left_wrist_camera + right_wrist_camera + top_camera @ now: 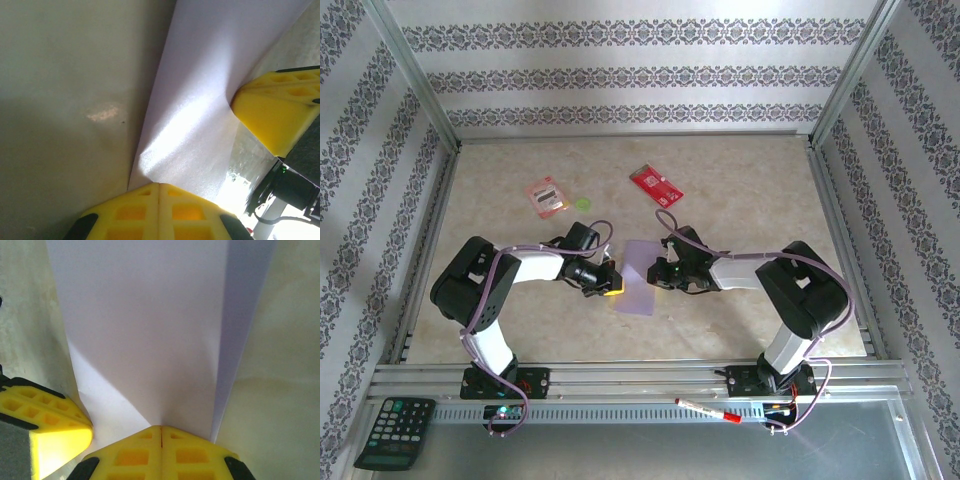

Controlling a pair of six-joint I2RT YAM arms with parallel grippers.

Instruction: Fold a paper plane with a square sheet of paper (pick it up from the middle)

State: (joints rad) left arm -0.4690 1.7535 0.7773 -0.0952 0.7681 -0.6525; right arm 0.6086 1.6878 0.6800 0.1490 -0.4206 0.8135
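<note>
So, square sheet of paper (638, 278): pale lilac, plain, lying at the middle of the table (750, 200) between the two grippers, with its long side running away from the arm bases.
Sheet surface: in the right wrist view (150, 330) a straight crease runs along its length, and the strip beyond the crease is darker; in the left wrist view (200, 100) the paper lifts a little off the table near the fingers.
Left gripper (610, 285): at the sheet's left near corner; in its own camera (159, 186) the yellow fingers are pressed together and the paper's edge runs into the seam between them, so it is clamped on the sheet.
Right gripper (658, 275): at the sheet's right edge, facing the left one; in its own camera (161, 428) the yellow fingers meet on the paper's edge, clamped on the sheet.
Grippers' relation: near each other, with only the sheet between them.
Red card (656, 185): far side of the table, well apart from the sheet.
Pink-red packet (546, 196): far left, with a small green scrap (583, 204) just beside it.
Calculator (395, 432): near left corner, outside the table frame.
Marker pen (708, 410): on the front rail by the right arm's base.
</note>
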